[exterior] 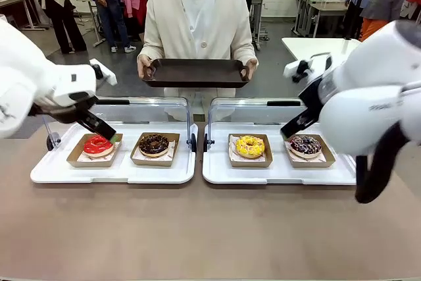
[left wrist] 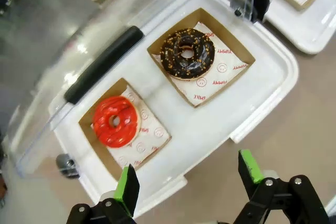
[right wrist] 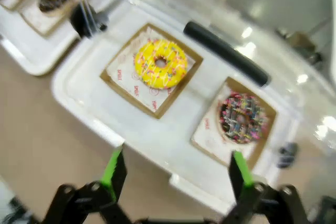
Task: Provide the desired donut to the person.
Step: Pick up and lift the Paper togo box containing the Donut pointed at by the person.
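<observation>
Four donuts lie in cardboard boxes on two white trays: a red one (exterior: pixel 98 145) (left wrist: pixel 115 121), a chocolate one (exterior: pixel 154 143) (left wrist: pixel 187 53), a yellow one (exterior: pixel 250 146) (right wrist: pixel 160 64) and a dark sprinkled one (exterior: pixel 305 144) (right wrist: pixel 242 117). Nothing marks one as the desired donut. The person (exterior: pixel 196 11) stands at the far side holding out a dark tray (exterior: pixel 196 72) with both hands. My left gripper (exterior: pixel 108 133) (left wrist: pixel 189 179) hovers open above the red donut's tray. Over the right tray, near the sprinkled donut, my right gripper (exterior: pixel 289 129) (right wrist: pixel 176 169) is open and holds nothing.
The left white tray (exterior: pixel 118 172) and the right white tray (exterior: pixel 276 174) sit side by side, each with a clear lid (exterior: pixel 141 111) tilted up at the back. Bare brown tabletop (exterior: pixel 210 235) stretches in front. Other people and tables stand far behind.
</observation>
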Available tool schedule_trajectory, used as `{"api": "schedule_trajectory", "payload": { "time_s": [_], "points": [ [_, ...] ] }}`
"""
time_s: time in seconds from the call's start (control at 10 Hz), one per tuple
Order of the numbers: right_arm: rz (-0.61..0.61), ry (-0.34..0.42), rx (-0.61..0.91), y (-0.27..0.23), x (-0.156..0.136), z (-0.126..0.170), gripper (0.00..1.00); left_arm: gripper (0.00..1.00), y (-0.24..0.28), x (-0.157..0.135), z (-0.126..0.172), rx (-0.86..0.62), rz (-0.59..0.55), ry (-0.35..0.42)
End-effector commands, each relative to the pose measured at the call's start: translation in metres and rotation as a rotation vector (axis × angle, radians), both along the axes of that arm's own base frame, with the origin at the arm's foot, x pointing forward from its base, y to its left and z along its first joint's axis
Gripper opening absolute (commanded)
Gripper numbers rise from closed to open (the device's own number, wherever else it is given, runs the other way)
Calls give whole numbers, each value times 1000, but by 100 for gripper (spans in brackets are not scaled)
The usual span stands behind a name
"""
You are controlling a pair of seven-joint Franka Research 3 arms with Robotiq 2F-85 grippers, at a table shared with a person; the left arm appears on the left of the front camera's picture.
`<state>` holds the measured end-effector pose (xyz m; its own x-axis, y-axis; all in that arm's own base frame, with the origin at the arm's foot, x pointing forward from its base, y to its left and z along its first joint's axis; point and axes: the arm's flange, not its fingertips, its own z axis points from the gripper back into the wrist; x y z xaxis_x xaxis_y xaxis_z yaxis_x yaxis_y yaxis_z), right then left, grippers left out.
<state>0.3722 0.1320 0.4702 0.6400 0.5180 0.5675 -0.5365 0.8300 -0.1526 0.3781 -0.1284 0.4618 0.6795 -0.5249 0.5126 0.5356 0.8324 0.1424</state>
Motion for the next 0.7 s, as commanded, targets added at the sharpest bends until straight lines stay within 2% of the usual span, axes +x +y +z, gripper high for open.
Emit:
{"api": "schedule_trajectory", "payload": {
  "time_s": [0.0,0.3,0.5,0.6],
  "points": [
    [-10,-4,-15,-23,-62,41,100,100,12,-23,48,26,-8,-4],
    [-73,-65,-75,-32,-115,88,100,100,22,-53,97,54,3,-46],
    [-88,-51,-78,-33,-122,92,100,100,30,-58,121,50,29,-54],
    [-48,-68,-54,-32,-107,112,100,100,22,-56,107,16,8,-45]
  ]
}}
